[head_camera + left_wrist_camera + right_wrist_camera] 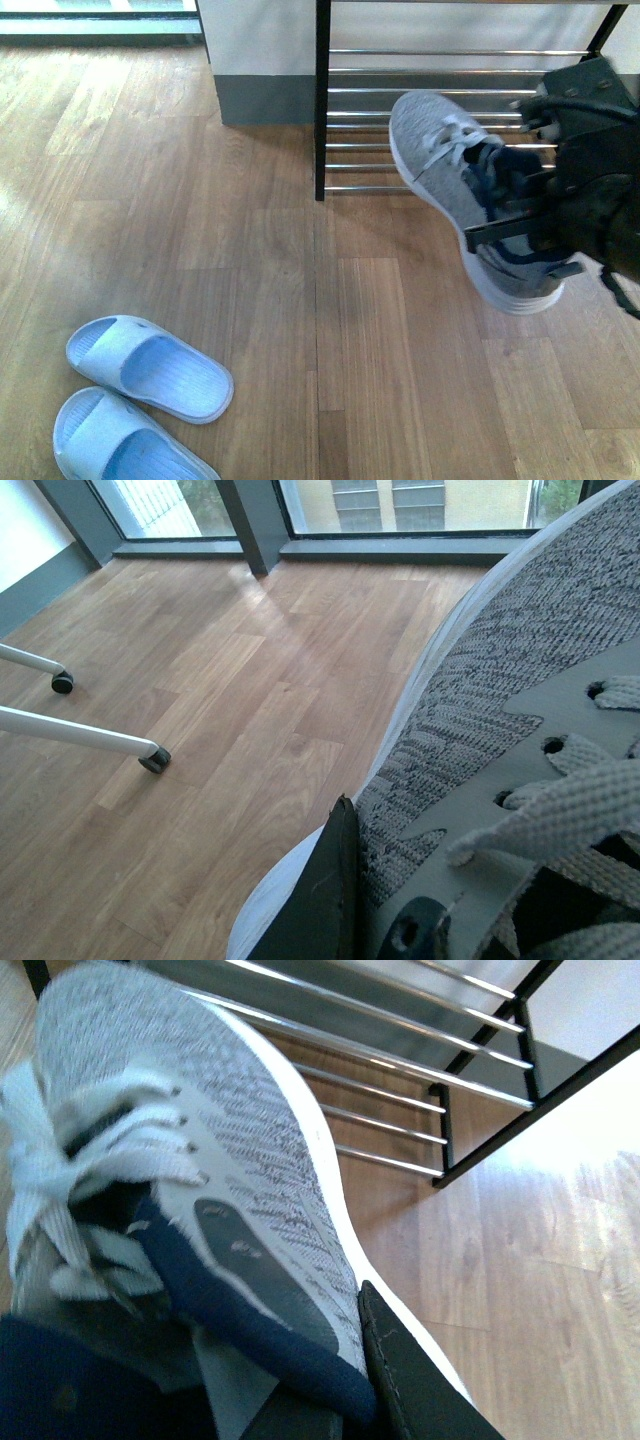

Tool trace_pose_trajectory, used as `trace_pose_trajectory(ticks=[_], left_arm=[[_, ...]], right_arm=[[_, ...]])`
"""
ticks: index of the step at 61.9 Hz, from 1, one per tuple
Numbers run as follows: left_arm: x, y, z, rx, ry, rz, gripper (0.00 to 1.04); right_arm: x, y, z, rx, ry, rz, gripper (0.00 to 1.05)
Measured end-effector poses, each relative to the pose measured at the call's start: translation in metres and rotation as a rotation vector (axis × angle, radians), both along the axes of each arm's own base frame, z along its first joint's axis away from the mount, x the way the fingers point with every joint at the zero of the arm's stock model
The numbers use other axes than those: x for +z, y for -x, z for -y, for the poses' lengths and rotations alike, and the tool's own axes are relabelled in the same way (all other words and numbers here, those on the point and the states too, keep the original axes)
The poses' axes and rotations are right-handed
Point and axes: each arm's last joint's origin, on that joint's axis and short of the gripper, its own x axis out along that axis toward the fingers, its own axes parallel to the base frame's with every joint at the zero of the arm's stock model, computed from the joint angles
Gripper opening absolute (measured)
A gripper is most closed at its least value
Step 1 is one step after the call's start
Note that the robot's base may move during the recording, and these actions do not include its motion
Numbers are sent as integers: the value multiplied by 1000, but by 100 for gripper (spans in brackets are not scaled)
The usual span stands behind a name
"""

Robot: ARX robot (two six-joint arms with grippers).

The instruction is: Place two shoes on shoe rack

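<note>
A grey sneaker (440, 165) with a white sole hangs tilted above the floor, its toe in front of the low rods of the shoe rack (322, 120). My right gripper (520, 235) is shut on its collar; the right wrist view shows a dark finger (405, 1375) pressed on the sneaker's (220, 1120) side, with the rack's rods (400, 1050) beyond. In the left wrist view my left gripper (400, 905) is shut on a second grey sneaker (500, 680), with one finger (325, 900) against its side. The left arm is outside the front view. Two pale blue slides (150, 365) lie at the lower left.
Wooden floor (300, 330) spreads between the slides and the rack. A white wall with a grey skirting (265, 100) stands left of the rack. Beyond the left gripper are white chair legs with castors (155, 760) and a window frame (250, 520).
</note>
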Motion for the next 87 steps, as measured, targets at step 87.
trace_pose_trajectory(ticks=[87], left_arm=[[0,0,1,-12,3,-2,2]], right_arm=[[73,66,4,11,42,180,1]])
